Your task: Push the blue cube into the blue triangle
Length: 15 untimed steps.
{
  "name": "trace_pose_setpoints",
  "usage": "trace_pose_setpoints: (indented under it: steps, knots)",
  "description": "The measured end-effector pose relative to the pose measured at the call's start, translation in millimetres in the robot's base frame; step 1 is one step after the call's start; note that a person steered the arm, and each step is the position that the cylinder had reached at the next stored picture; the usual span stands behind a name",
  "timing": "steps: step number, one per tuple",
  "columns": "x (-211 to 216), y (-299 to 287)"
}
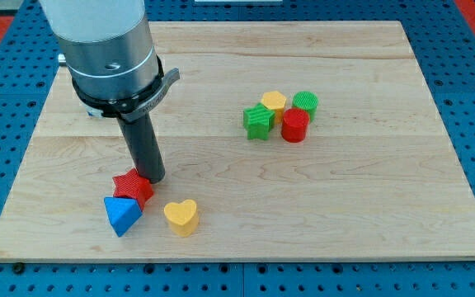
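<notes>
The blue triangle lies near the board's bottom left. A red star touches it on its upper right side. My tip stands right against the red star's right side, a little above and to the right of the blue triangle. Only a sliver of the blue cube shows, at the lower left edge of the arm's wide grey body; the body covers the board's upper left part.
A yellow heart lies just right of the blue triangle. A cluster sits right of centre: a green star, a yellow block, a green cylinder and a red cylinder. The wooden board ends close below the triangle.
</notes>
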State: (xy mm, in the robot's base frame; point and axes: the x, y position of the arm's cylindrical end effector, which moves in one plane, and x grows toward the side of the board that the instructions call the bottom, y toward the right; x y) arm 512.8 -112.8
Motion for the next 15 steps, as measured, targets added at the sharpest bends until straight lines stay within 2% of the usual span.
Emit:
trace_pose_setpoints:
  steps: [1, 3, 6, 7, 8, 10, 11, 12, 15]
  knots:
    - [2, 2]
    - [-71, 13]
    - [-168, -23]
    - [-161, -79]
    - [-144, -107]
    - [-102, -120]
    - [-122, -129]
    - [-111, -143]
    - [-28, -115]
